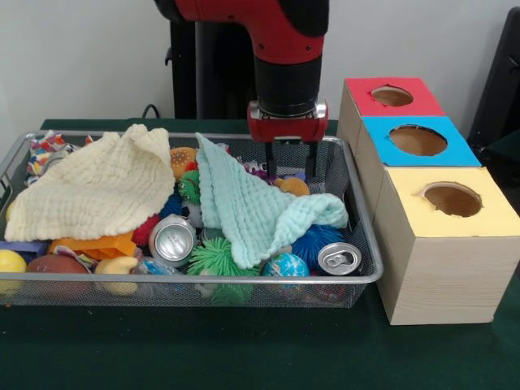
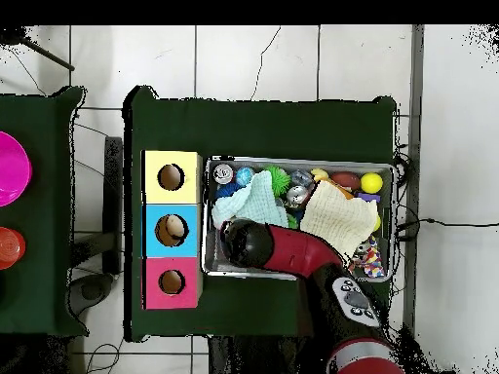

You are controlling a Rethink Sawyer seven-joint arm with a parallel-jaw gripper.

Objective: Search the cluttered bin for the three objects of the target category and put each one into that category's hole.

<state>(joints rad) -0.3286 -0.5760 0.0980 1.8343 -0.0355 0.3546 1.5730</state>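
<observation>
Front view shows the gripper (image 1: 287,168) lowered into the far side of the wire bin (image 1: 366,272), its two dark fingers (image 1: 270,160) hanging a little apart with nothing between them, just above the clutter by an orange ball (image 1: 292,186). A mint cloth (image 1: 252,210) lies draped over the middle of the bin and a pale yellow cloth (image 1: 93,191) covers much of the other end. Among the toys underneath lie two silver cans: one on its side (image 1: 172,240) near the middle, one upright (image 1: 339,258) at the near corner, beside a small globe ball (image 1: 285,266) and a green spiky ball (image 1: 218,257). Beside the bin stands a row of boxes with round holes on top: red (image 1: 392,97), blue (image 1: 418,140) and yellow (image 1: 452,199). From overhead, the red arm (image 2: 292,248) reaches across the bin's edge nearest the base, and an object sits inside the blue box's hole (image 2: 172,230).
</observation>
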